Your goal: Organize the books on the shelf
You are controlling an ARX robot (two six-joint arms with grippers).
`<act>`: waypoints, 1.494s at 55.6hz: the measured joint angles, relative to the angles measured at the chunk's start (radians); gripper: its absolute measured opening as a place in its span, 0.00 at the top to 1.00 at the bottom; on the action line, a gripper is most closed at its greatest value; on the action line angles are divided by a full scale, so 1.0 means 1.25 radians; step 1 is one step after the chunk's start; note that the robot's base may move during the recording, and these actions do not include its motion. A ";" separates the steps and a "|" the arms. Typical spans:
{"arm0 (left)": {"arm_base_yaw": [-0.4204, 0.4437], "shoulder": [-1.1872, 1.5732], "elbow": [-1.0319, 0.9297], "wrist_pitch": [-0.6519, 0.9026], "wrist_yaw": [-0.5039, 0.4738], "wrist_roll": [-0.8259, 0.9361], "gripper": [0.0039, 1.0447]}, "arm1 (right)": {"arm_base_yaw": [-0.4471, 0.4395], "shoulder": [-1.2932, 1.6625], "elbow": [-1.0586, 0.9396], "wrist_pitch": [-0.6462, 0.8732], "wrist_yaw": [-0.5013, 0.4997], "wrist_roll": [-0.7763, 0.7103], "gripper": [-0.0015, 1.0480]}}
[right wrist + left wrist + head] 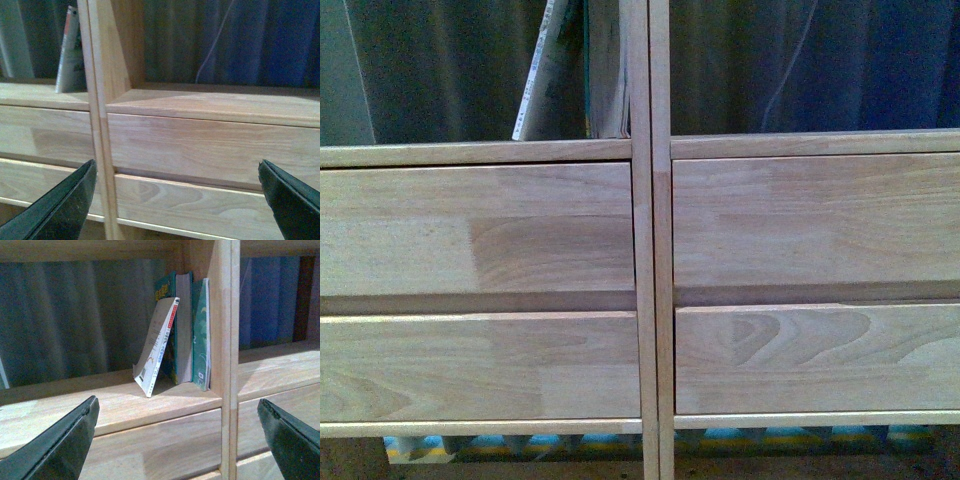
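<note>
The light-wood shelf [651, 240] fills the front view, with four plain drawer fronts under two open compartments. In the left compartment the thin greyish paperback [159, 347] leans tilted against the thicker book [184, 330], which stands upright with tan page edges. A thin teal-covered book [201, 335] stands between that book and the centre post. The paperback [542, 75] and the thicker book [608, 70] also show in the front view. The paperback's edge shows in the right wrist view [70, 50]. My left gripper [177, 402] is open and empty in front of the left drawers. My right gripper [176, 163] is open and empty in front of the right drawers.
Dark grey and blue curtains [840, 60] hang behind the backless compartments. A thin pale cable [790, 70] hangs in the right compartment, which holds no books. A blue and yellow patterned floor [620, 445] shows under the shelf. The centre post [225, 340] divides the two columns.
</note>
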 joint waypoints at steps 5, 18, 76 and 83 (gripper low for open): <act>0.099 -0.160 -0.094 -0.027 0.113 -0.054 0.07 | -0.005 -0.022 -0.012 -0.013 0.028 -0.049 0.07; 0.298 -0.374 -0.255 0.002 0.290 -0.214 0.07 | 0.037 -0.101 -0.040 -0.007 0.101 -0.082 0.07; -0.028 -0.603 -0.489 -0.388 -0.338 0.002 0.98 | -0.106 -0.266 -0.272 -0.168 -0.009 -0.008 0.97; -0.028 -0.616 -0.507 -0.384 -0.338 0.002 0.98 | -0.106 -0.280 -0.287 -0.163 -0.009 -0.008 0.97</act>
